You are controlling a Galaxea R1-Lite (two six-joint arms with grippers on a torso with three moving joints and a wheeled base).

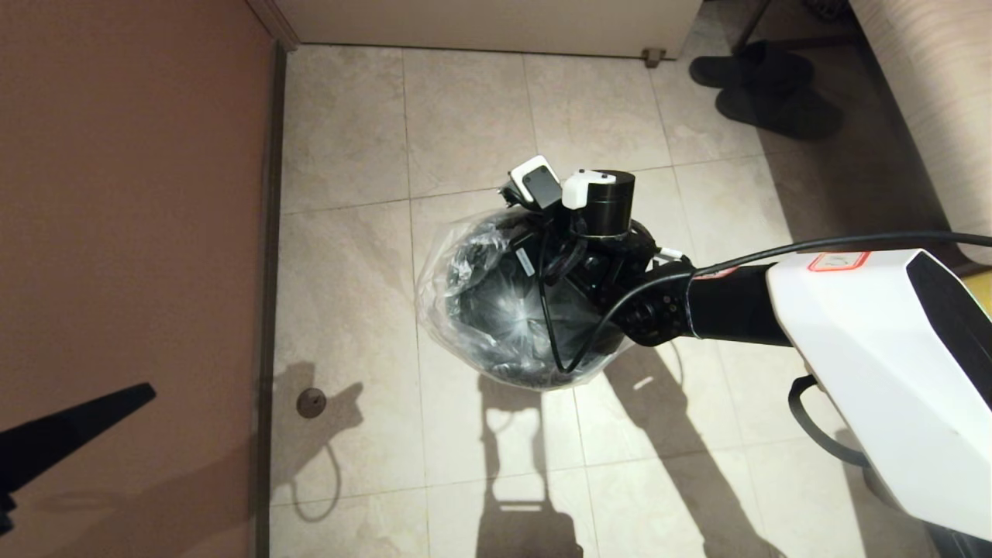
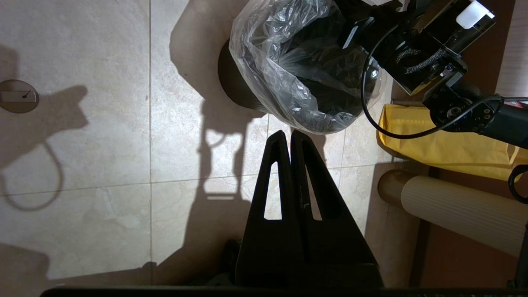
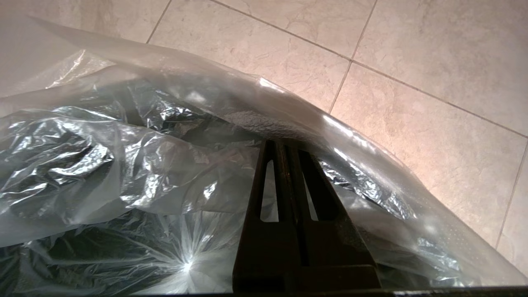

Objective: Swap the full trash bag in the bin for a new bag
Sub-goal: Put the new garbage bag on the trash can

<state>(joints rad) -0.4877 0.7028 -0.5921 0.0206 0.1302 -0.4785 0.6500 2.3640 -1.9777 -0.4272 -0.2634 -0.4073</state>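
Right gripper (image 3: 284, 144) pinched shut on new bag (image 1: 465, 310) inside bin (image 2: 231, 82) | left gripper (image 2: 287, 136) closed, empty, parked | advice: stretch film evenly over rim, avoid tearing.

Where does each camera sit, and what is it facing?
Head: looks down at the tiled floor; clear crinkly plastic bag over the round dark grey bin; right arm reaches into it.
Left wrist: off to the side, facing bin and bag; left gripper fingers together.
Right wrist: at the bin, facing the bag; right gripper fingers together.
Shared: the bag.
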